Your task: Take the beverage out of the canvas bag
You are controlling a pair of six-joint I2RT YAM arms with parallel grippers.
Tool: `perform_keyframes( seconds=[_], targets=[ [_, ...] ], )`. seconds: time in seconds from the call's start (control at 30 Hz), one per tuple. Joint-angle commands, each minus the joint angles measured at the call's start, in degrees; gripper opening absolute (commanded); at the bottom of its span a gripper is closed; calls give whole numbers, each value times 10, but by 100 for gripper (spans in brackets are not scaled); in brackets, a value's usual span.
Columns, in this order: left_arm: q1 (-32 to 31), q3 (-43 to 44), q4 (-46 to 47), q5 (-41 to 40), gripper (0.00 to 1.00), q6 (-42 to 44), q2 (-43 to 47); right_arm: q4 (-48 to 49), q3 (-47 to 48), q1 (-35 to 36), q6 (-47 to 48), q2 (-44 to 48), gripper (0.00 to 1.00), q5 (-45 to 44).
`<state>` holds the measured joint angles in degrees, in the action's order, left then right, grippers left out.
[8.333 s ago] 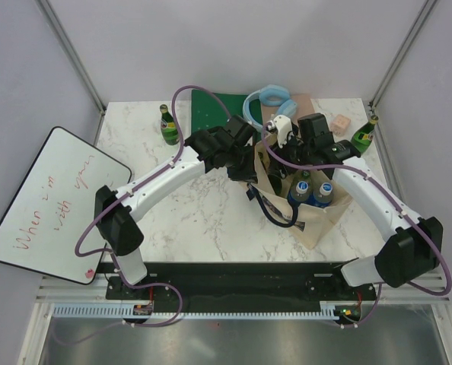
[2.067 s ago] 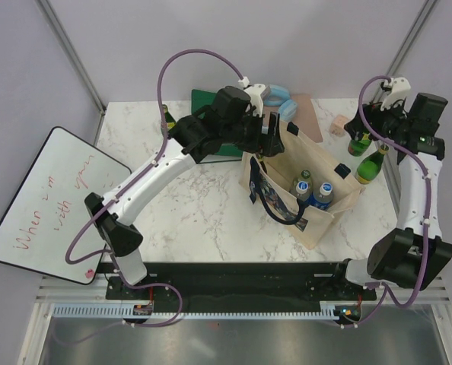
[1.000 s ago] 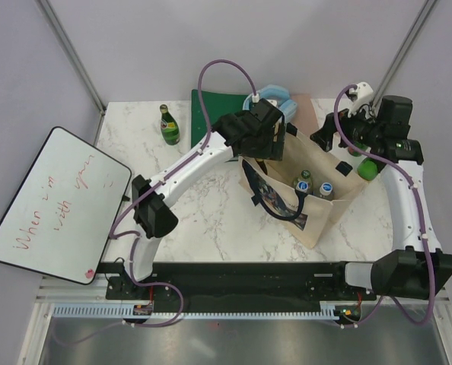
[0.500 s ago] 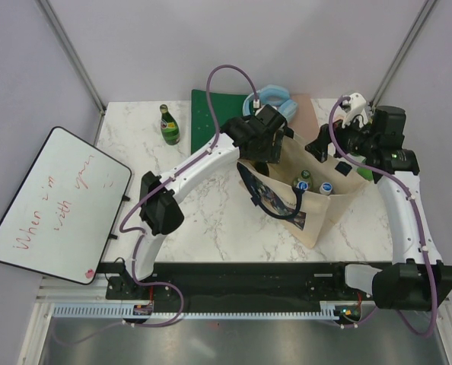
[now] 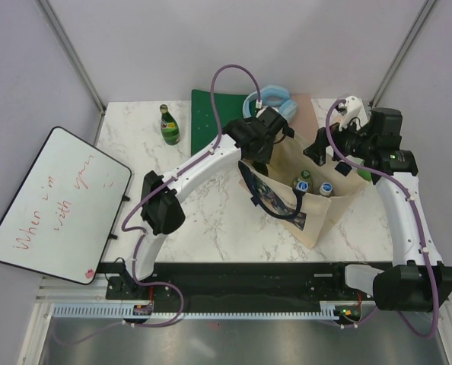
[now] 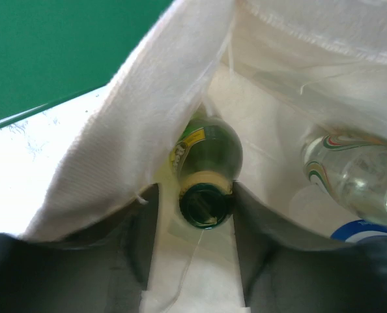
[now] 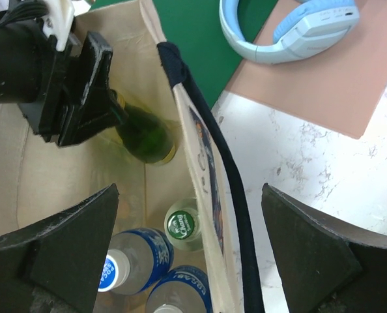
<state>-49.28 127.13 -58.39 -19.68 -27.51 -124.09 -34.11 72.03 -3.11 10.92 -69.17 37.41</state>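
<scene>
Left jaws, apart, straddled the neck of the leaning green glass bottle (image 6: 210,156) inside the canvas bag (image 5: 325,217); right jaws gaped, farther off.

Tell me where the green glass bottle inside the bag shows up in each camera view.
Left wrist: green bottle at lower centre, between the left gripper's fingers.
Right wrist: upper left of centre, inside the canvas bag, neck under that gripper.
Top: hidden beneath the left gripper at the bag's far-left corner.
Shared landmark: the canvas bag's rim.
</scene>
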Motion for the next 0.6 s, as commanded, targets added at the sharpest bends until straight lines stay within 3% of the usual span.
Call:
perform_keyframes(
  seconds=[0.0, 0.03, 0.07, 0.2, 0.57],
  targets=[
    [5, 1, -4, -52, 44, 57, -14, -23, 25, 7, 32, 6, 98, -1],
    [4, 2, -4, -49, 39, 60, -14, -32, 28, 8, 37, 6, 98, -2],
    [4, 2, -3, -47, 27, 67, -14, -35, 32, 8, 43, 5, 98, -3],
    [-5, 20, -2, -48, 5, 90, -6, -47, 43, 9, 46, 4, 98, -1],
    [-16, 82, 5, -39, 2, 160, 68, -54, 56, 11, 59, 16, 98, 48]
  ],
)
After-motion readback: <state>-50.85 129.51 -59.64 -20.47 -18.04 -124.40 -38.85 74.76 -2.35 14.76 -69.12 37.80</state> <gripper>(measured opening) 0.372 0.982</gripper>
